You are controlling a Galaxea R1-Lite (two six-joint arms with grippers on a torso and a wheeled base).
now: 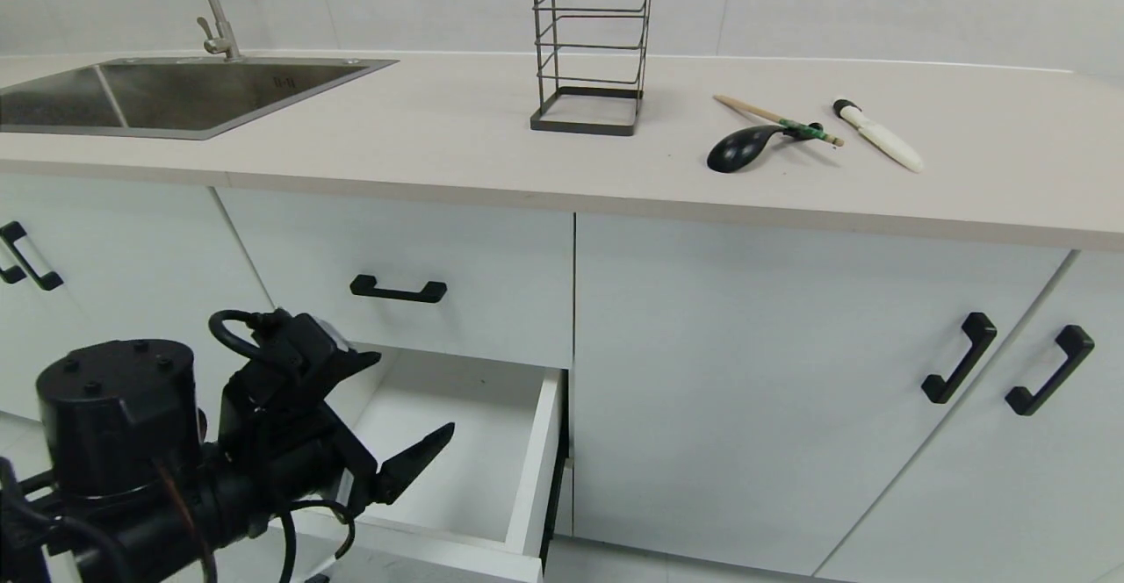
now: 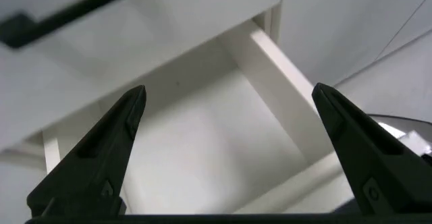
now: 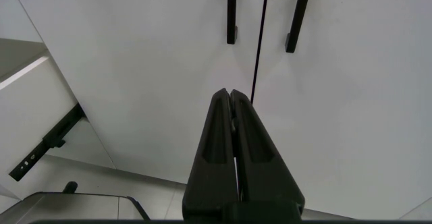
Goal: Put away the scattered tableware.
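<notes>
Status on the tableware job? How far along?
Done: drawer stands open. In hand: nothing; left gripper over the drawer, jaws open; right gripper shut by the cabinet doors. Left: spoon, chopsticks and white utensil all lie on the counter, none stowed.

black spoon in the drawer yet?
No, the black spoon lies up on the countertop beside the chopsticks, not in the open drawer below.

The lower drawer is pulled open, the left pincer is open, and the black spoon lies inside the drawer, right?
No. The head view shows the black spoon on the countertop, not inside; the lower drawer is open and the left pincer open.
</notes>
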